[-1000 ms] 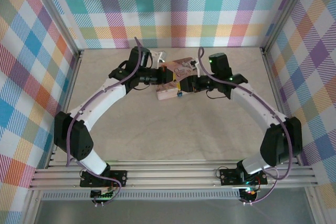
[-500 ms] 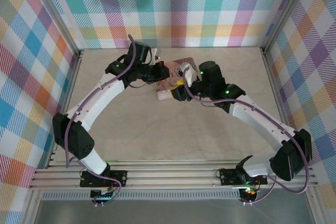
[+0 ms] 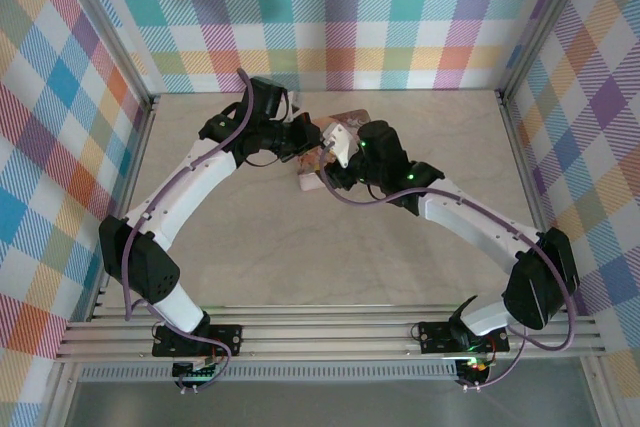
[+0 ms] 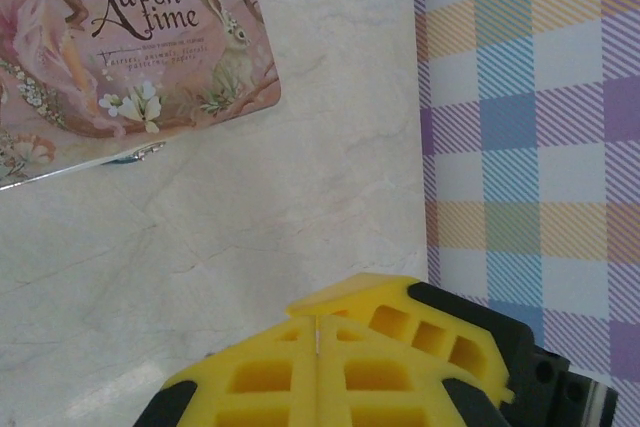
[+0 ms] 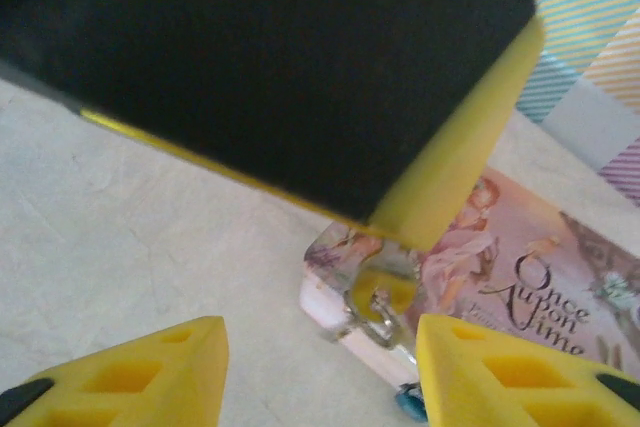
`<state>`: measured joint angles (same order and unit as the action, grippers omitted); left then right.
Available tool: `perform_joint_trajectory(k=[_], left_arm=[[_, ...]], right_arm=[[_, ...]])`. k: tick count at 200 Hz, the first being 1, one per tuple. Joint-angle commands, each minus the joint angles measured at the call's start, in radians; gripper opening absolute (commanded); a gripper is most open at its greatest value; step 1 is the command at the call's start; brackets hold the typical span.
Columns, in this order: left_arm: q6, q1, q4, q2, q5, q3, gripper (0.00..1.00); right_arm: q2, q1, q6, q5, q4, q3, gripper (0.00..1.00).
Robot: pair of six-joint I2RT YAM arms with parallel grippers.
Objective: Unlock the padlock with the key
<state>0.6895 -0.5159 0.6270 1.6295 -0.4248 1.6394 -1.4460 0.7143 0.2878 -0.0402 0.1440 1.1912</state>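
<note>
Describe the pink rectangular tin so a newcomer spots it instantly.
On the beige marbled tabletop, look at the middle of its far half. There sits the pink rectangular floral tin; its lid reads "Once Upon A time" beside a rabbit, and nothing else nearby carries lettering.

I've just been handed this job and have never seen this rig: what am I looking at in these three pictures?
Two robot arms, the left arm and the right arm, are bolted at the near edge of a table. The wide picture looks down from above and behind them. The other two come from a camera on each wrist, which is why yellow fingers show at the bottom. On the table lies a pink tin with a small blue padlock at its edge. The left gripper is shut; the thin metal sliver pinched in it looks like the key. The right gripper is open, holds nothing, and faces the tin.
</note>
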Motion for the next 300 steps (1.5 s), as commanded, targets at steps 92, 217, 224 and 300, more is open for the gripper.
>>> perform_joint_trajectory(k=[92,217,224,300], left_arm=[[0.059,-0.007,-0.014,-0.070,-0.012,-0.012,0.00],[-0.018,0.085,-0.026,-0.115,-0.069,0.011,0.50],[-0.026,0.108,-0.034,-0.123,-0.092,0.007,0.51],[-0.211,0.189,-0.327,-0.202,-0.339,-0.088,0.60]], right_arm=[[-0.008,0.017,0.100,0.021,-0.141,-0.002,0.10],[-0.014,-0.102,-0.353,-0.267,-0.088,0.034,0.00],[-0.021,-0.131,-0.427,-0.336,-0.084,0.044,0.00],[-0.049,-0.243,-0.765,-0.734,-0.130,0.139,0.00]])
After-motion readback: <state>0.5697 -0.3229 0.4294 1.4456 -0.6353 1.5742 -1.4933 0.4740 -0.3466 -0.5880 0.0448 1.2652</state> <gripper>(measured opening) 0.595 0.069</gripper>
